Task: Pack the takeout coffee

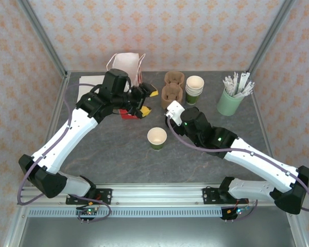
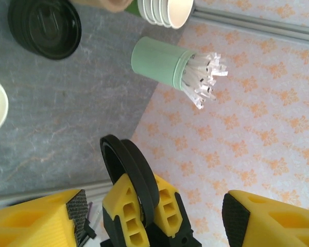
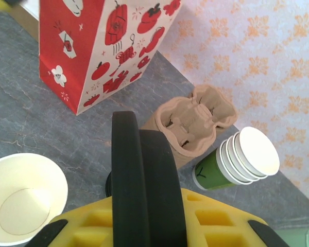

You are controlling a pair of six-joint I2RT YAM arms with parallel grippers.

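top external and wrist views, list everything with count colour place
paper bag: 1, white and red, back left of centre
cup carriers: at least 1, brown, right of bag
stacked cups: 1 stack, green, right of carriers
stick holder: 1, pale green, back right
lid stack: 1, black, near stacked cups
open cup: 1, green, table centre
black lid: 1, in right end effector
left end effector: 1, yellow, open, by bag
right end effector: 1, yellow, shut on black lid
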